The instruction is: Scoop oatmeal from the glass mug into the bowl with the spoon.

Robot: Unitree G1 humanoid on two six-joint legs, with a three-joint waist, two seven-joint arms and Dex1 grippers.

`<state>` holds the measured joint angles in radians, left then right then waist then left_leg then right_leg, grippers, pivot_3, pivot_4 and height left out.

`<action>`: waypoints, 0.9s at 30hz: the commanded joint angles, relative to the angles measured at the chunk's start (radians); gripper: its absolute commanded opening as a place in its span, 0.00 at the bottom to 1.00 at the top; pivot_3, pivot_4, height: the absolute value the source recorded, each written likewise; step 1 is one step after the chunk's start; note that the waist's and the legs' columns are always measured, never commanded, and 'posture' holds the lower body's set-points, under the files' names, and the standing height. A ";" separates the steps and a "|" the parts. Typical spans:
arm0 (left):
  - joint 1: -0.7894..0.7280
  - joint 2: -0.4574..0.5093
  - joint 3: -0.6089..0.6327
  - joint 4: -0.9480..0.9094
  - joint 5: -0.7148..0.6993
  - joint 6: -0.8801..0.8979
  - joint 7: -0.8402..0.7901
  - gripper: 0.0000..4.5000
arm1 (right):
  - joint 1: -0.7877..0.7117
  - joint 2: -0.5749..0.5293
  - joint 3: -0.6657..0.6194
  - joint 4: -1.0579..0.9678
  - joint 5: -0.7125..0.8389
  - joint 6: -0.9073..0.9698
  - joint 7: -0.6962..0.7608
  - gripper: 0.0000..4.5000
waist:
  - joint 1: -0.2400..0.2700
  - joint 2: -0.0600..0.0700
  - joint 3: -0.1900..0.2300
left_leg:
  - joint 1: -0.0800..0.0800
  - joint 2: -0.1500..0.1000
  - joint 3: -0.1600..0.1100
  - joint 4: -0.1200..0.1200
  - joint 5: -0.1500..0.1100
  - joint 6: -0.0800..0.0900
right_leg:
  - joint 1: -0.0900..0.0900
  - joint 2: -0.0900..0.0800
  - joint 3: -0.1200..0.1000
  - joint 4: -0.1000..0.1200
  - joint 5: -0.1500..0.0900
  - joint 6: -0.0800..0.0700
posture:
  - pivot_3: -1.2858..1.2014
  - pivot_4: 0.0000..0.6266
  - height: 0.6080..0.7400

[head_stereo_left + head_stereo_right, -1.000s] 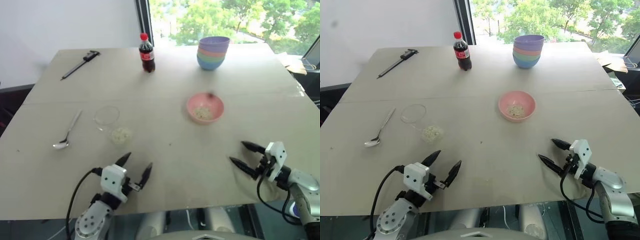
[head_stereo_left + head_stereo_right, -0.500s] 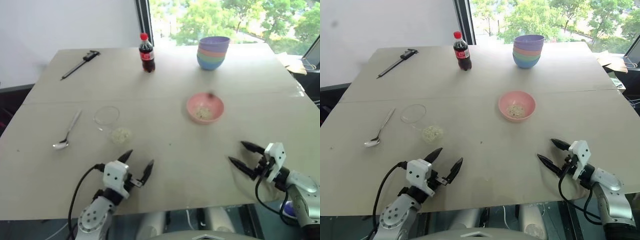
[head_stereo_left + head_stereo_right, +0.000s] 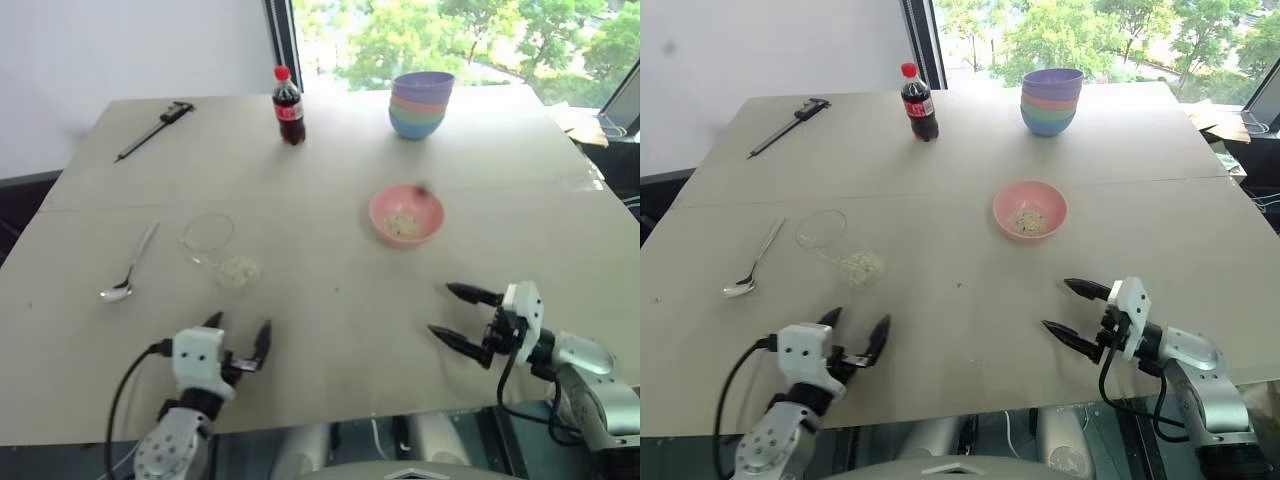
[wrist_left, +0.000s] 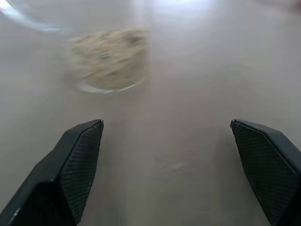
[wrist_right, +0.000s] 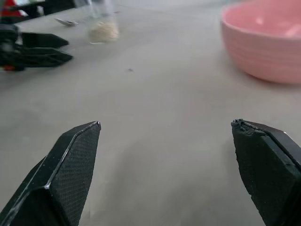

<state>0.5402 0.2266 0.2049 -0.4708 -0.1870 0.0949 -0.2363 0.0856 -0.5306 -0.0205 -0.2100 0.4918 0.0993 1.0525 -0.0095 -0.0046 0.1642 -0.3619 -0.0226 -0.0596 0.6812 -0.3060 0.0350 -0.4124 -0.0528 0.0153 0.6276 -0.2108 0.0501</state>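
Oatmeal, a pale flaky clump, sits in the bottom of the clear glass mug on your beige table, just ahead of the left end effector. You can see that end effector hovering over the near edge with its two black fingers spread wide and nothing between them. Your right end effector hangs low over the near right part of the table, pointing toward the left, likewise fully spread and empty. Left of the mug lies the shiny silver metal spoon, its bowl end nearer you and its long handle angled away. Farther out and right of centre stands the shallow round pink bowl, with some pale flakes already in it. Along the far side you have a long dark caliper-like tool, a dark cola bottle with a red cap, and a stack of purple, pink, green and blue bowls.
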 commanded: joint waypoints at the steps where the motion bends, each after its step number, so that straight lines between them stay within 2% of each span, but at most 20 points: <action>1: -0.033 0.025 0.139 -0.037 -0.075 0.065 0.034 1.00 | -0.051 -0.029 0.032 -0.106 0.044 0.052 0.034 0.99 | 0.000 -0.001 0.001 | 0.000 0.000 0.000 0.000 0.000 0.000 | 0.000 0.000 0.000 0.000 0.000 0.000 | 0.52 0.24 1.00; 7: -0.182 0.131 0.356 -0.024 -0.185 0.236 0.085 1.00 | -0.144 -0.038 0.082 -0.169 0.062 0.113 0.043 0.99 | 0.006 -0.004 0.002 | -0.001 -0.001 -0.003 0.000 0.000 0.000 | 0.000 0.000 -0.003 0.000 0.005 -0.001 | 0.52 0.24 1.00; 12: -0.291 0.265 0.428 0.076 -0.239 0.378 0.043 1.00 | -0.178 -0.033 0.090 -0.174 0.065 0.130 0.030 0.99 | 0.009 -0.004 0.002 | -0.002 -0.002 -0.002 0.000 0.000 -0.001 | 0.000 -0.001 -0.002 -0.001 0.005 -0.001 | 0.52 0.24 1.00; 21: -0.461 0.455 0.447 0.346 -0.271 0.522 -0.065 1.00 | -0.172 -0.039 0.069 -0.178 0.060 0.130 0.013 0.99 | 0.004 -0.004 0.003 | -0.001 -0.002 -0.003 0.000 0.000 -0.001 | -0.001 0.000 -0.002 0.000 0.005 -0.001 | 0.52 0.24 1.00; 27: -0.573 0.591 0.356 0.629 -0.213 0.483 -0.214 1.00 | -0.177 -0.031 0.075 -0.171 0.047 0.117 -0.002 0.99 | 0.000 -0.004 0.003 | -0.002 -0.002 -0.002 -0.002 0.002 -0.005 | -0.002 0.000 -0.002 0.000 0.005 -0.001 | 0.52 0.24 1.00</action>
<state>-0.0090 0.7889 0.5830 0.0982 -0.4236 0.6051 -0.4030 -0.0842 -0.5632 0.0706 -0.3525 0.5342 0.2335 1.0568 -0.0095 -0.0090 0.1671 -0.3636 -0.0246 -0.0614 0.6793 -0.3035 0.0297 -0.4146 -0.0533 0.0136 0.6269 -0.2058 0.0493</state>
